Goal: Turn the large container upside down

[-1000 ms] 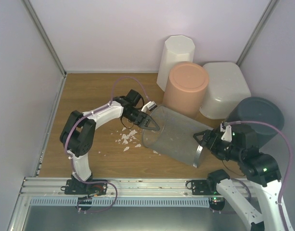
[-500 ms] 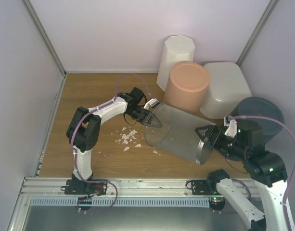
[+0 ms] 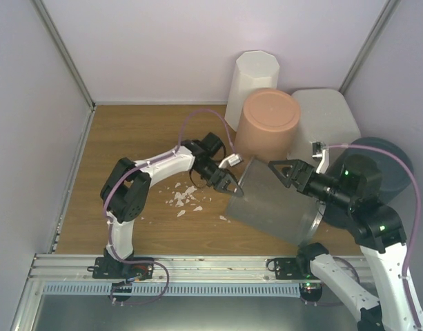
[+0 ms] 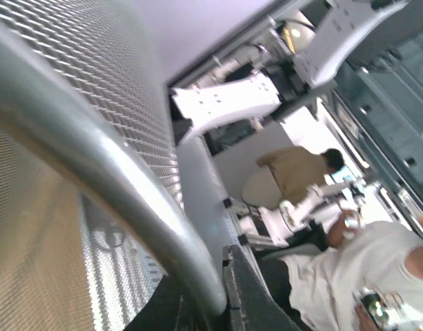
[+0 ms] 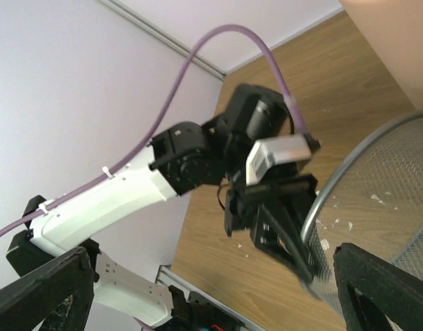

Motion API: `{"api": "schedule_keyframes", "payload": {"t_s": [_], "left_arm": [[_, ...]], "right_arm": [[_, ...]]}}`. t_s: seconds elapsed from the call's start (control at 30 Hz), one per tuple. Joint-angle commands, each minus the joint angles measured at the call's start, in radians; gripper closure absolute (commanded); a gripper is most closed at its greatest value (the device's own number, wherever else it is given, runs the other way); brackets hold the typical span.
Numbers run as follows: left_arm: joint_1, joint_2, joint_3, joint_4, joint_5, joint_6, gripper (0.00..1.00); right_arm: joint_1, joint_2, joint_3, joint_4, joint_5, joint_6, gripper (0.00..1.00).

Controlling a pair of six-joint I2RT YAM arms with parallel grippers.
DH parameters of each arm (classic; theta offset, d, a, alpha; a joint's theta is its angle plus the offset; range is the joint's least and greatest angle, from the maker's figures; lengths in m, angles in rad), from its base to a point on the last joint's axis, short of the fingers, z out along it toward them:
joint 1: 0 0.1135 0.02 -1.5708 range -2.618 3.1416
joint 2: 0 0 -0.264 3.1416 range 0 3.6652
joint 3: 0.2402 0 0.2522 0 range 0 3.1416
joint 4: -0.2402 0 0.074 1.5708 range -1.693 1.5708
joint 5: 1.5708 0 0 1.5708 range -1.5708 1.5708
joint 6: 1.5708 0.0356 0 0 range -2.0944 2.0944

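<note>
Two arms meet at the grey wire-mesh bin [image 3: 273, 207], which lies tilted on its side at about 4 o'clock on the table [image 3: 142, 138]. Your left gripper [image 3: 228, 187] is pinched tight on the bin's metal rim at its 9 o'clock end; both wrist views show the fingers clamped over that rim. Your right gripper [image 3: 281, 172] sits over the bin's upper side at its 12 o'clock edge. Its fingers are spread wide and have hold of nothing.

The large container [image 3: 332, 114] is the mesh bin held by your left gripper. A white bin stands in the back corner at 1 o'clock, touching the peach bin [image 3: 266, 124] at its 9 o'clock side. A tall white faceted bin [image 3: 256, 76] stands at 12 o'clock and a dark grey bin [image 3: 387, 162] at 3 o'clock. White scraps [image 3: 185, 198] lie on the wood at 8 o'clock.
</note>
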Motion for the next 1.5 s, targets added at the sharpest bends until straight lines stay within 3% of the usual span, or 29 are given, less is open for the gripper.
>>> {"api": "schedule_keyframes", "payload": {"t_s": [0.0, 0.33, 0.67, 0.77, 1.03, 1.23, 1.33, 1.47], "left_arm": [[0.019, 0.036, 0.003, -0.081, 0.085, -0.036, 1.0], [0.022, 0.014, 0.03, -0.14, 0.038, 0.006, 1.0], [0.101, -0.085, -0.121, 0.057, 0.169, -0.138, 1.0], [0.102, -0.096, -0.163, 0.134, 0.178, -0.204, 1.0], [0.123, -0.067, -0.204, 0.152, 0.196, -0.191, 1.0], [0.194, 0.014, -0.12, -0.054, 0.207, -0.003, 1.0], [0.22, 0.07, -0.097, -0.133, 0.23, 0.071, 1.0], [0.235, 0.108, -0.133, -0.104, 0.292, 0.057, 1.0]], "right_arm": [[0.003, -0.016, 0.005, 0.042, -0.031, -0.019, 0.06], [0.003, -0.029, 0.048, -0.066, 0.033, -0.055, 0.06], [0.002, -0.014, 0.132, -0.473, 0.288, -0.1, 0.07], [0.003, -0.053, 0.071, -0.475, 0.246, -0.069, 0.09], [0.003, -0.104, -0.027, -0.475, 0.241, -0.011, 0.1], [0.003, -0.103, 0.044, -0.458, 0.425, 0.033, 0.08], [0.003, -0.093, 0.047, -0.42, 0.445, 0.029, 0.07], [0.002, -0.077, 0.019, -0.406, 0.433, 0.026, 0.07]]}}
